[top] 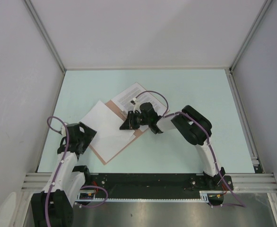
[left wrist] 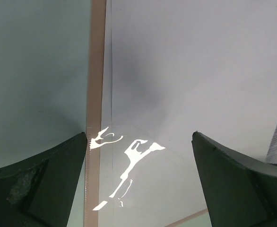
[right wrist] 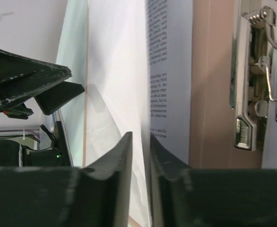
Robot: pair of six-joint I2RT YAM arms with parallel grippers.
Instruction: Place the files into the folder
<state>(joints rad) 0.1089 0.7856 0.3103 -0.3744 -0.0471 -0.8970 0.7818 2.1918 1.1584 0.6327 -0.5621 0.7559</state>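
White sheets [top: 105,128] on brown folder [top: 104,160].
Left claw [left wrist: 140,135] wide apart; right claw [right wrist: 141,140] nearly together at sheet edge, grip unclear.

Files [right wrist: 169,71] edge-on between end effector [right wrist: 141,136] fingers [right wrist: 115,161]

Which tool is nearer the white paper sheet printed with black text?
Right. The right tool is at the printed sheet's edge, over the salmon-brown card folder; the left tool hovers farther left, over a blank white sheet.
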